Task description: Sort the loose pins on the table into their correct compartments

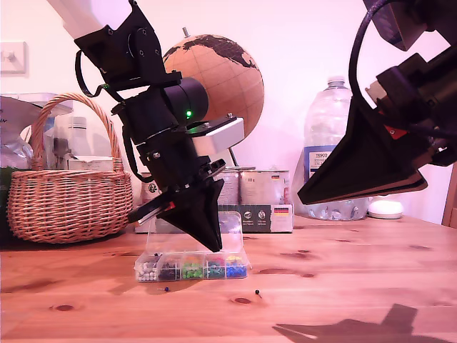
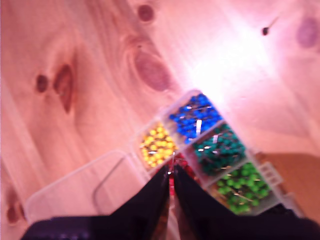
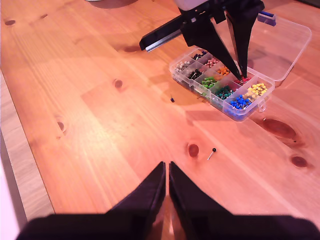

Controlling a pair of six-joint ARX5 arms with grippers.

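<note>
The clear compartment box (image 1: 187, 272) stands on the pine table (image 1: 357, 286) with its lid (image 1: 233, 223) open. My first gripper (image 1: 214, 246) points down over the red cell beside the yellow one (image 2: 156, 145). Its fingers (image 2: 150, 200) are shut on a thin pin shaft (image 2: 173, 159), whose head I cannot make out. In front of the box lie a dark blue pin (image 1: 166, 289) (image 3: 172, 99) and a blackish pin (image 1: 257, 291) (image 3: 214, 150) (image 2: 265, 31). No red pin lies on the table. My second gripper (image 1: 303, 196) (image 3: 166, 163) hangs high at the exterior view's right, shut and empty.
Along the back in the exterior view stand a wicker basket (image 1: 68, 193), a globe (image 1: 221, 71), a dark tray of tins (image 1: 264, 207) and a water bottle (image 1: 328, 143). In the second wrist view the table's edge (image 3: 15, 165) runs close by.
</note>
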